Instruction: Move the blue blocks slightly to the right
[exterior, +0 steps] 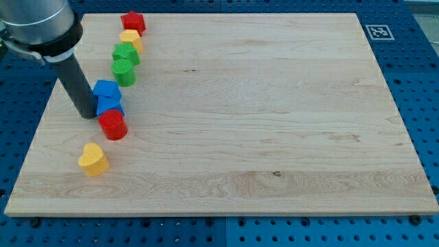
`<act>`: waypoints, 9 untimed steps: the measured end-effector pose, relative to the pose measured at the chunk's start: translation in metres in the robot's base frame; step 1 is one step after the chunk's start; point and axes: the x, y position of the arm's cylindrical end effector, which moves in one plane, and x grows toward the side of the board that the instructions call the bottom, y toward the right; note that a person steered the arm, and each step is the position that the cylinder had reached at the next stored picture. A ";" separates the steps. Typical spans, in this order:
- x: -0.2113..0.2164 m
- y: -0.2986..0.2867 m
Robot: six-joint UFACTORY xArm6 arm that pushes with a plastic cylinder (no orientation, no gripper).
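Note:
Two blue blocks sit together near the view's left edge of the wooden board (260,137): an upper blue block (106,89) and a lower blue block (110,105), touching each other. My tip (88,114) rests on the board just left of the lower blue block, touching or nearly touching it. A red cylinder (113,125) sits right below the blue blocks, against them.
Above the blue blocks runs a line of blocks: a green cylinder (124,71), a green star-like block (125,53), a yellow block (131,38) and a red star-like block (133,22). A yellow heart-shaped block (92,159) lies lower left.

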 end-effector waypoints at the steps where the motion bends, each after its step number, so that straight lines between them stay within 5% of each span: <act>1: -0.004 -0.002; 4: -0.023 -0.004; 6: -0.041 -0.068; 9: -0.067 -0.051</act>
